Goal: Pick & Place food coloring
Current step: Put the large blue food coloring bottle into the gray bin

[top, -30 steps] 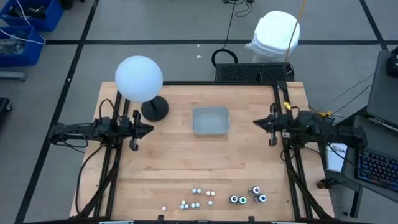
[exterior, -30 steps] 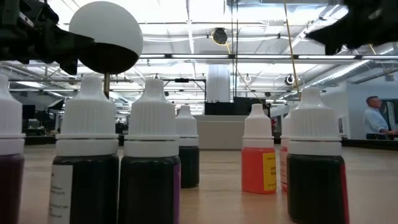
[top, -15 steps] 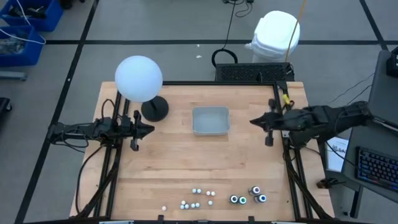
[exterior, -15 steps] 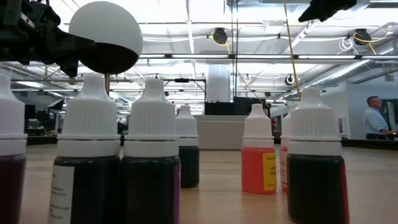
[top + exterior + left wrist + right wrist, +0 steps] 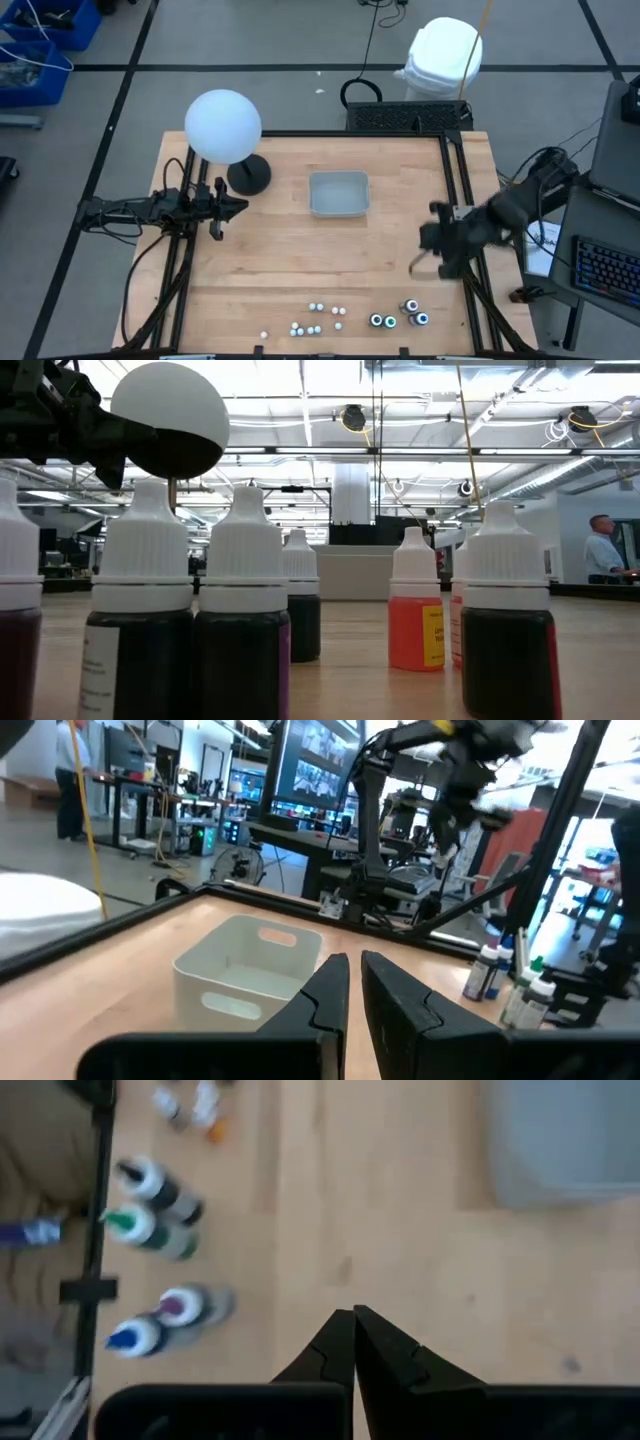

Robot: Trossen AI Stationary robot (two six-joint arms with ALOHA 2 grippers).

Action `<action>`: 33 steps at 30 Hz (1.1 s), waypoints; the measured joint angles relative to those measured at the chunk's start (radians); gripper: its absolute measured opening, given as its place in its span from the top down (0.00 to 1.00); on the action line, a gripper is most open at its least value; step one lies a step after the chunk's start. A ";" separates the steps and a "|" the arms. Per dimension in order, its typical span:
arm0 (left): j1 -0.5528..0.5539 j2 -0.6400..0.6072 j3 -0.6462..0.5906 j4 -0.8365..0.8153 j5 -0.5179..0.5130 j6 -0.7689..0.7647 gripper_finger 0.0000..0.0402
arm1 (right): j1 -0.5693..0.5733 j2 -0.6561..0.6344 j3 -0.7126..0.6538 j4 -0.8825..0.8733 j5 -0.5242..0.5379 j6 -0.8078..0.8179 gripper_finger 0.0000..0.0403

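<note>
Food coloring waits while the right end effector reaches over

Food coloring (image 5: 376,320) stands in a loose bunch on the desk (image 5: 270,260), near the right end effector (image 5: 428,258) and ahead of it. Four bigger bottles (image 5: 398,315) are the closest. That end effector points down, with its fingers pressed together and nothing held. I think it must open them to grab a bottle. The clear tray (image 5: 338,193) sits behind it, ready for bottles. The left end effector (image 5: 216,213) waits far off, fingers nearly together, holding nothing.

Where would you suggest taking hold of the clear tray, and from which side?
Probably one long wall of the clear tray, taken from straight above. It sits upright and open-topped, apart from everything else, so the rim is free for the right tool to straddle. It looks empty, so nothing should block the inner finger.
</note>
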 joint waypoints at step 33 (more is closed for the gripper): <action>0.000 0.000 0.000 -0.002 -0.009 -0.063 0.91 | 0.332 0.330 0.136 0.177 -0.028 0.448 0.51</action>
